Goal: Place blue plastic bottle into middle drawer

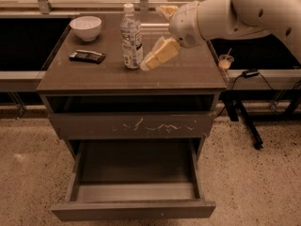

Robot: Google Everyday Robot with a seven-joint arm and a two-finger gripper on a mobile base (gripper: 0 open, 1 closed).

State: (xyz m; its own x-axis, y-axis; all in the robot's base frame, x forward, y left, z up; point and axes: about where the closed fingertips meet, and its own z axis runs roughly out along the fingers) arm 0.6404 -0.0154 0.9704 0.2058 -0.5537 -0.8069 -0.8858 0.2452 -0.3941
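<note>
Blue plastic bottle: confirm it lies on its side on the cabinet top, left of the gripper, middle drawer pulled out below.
Wrong: the camera view shows the blue plastic bottle standing upright on the cabinet top, not on its side. It is left of the open gripper, and the middle drawer is pulled out below.

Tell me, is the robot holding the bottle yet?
No, nothing is held. The gripper hangs over the tabletop just right of the bottle, with its fingers apart and not closed around it.
</note>
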